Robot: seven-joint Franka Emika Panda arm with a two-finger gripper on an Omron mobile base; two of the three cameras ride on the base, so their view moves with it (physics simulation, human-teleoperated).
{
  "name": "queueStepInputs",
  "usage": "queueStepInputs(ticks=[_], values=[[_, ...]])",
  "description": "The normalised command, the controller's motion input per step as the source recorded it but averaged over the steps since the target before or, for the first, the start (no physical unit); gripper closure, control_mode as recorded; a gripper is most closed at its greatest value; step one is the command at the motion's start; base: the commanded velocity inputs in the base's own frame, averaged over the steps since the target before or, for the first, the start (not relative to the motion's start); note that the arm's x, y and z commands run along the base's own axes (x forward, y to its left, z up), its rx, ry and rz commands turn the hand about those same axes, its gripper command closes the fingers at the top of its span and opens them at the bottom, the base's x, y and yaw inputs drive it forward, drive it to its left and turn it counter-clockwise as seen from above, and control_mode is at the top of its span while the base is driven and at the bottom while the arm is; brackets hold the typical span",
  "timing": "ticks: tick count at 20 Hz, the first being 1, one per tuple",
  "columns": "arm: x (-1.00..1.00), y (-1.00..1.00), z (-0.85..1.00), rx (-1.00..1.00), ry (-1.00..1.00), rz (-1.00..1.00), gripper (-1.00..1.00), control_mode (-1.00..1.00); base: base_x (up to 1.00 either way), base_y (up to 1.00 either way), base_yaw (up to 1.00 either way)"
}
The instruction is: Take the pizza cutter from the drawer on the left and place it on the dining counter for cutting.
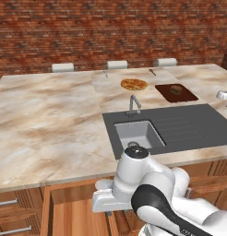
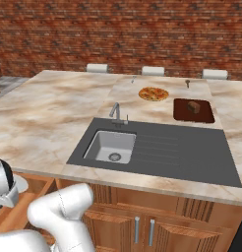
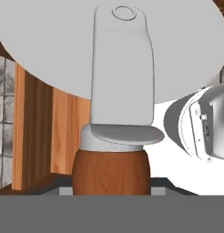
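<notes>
Illumination is even and diffuse across all views. Shadows are faint. No glare or motion blur. Rendered edges stay sharp, undistorted.

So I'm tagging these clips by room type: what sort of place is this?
A simulated kitchen, most likely. A marbled counter holds a sink with a tap, and a pizza lies beside a cutting board.

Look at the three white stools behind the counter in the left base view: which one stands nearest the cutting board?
The rightmost stool. It stands almost straight behind the dark red cutting board; the other two lie further left.
</notes>
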Motion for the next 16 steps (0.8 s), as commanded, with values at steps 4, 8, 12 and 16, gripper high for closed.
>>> queueStepInputs(ticks=[4,8,12,16], values=[[0.0,-0.6,0.58,0.0,0.0,-0.02,1.0,-1.0,0.0,0.0,0.0],[0.11,-0.6,0.6,0.0,-0.03,-0.01,1.0,-1.0,0.0,0.0,0.0],[0.2,-0.57,0.52,0.0,-0.01,0.0,1.0,-1.0,0.0,0.0,0.0],[0.2,-0.62,0.45,0.0,0.0,-0.01,1.0,-1.0,0.0,0.0,0.0]])
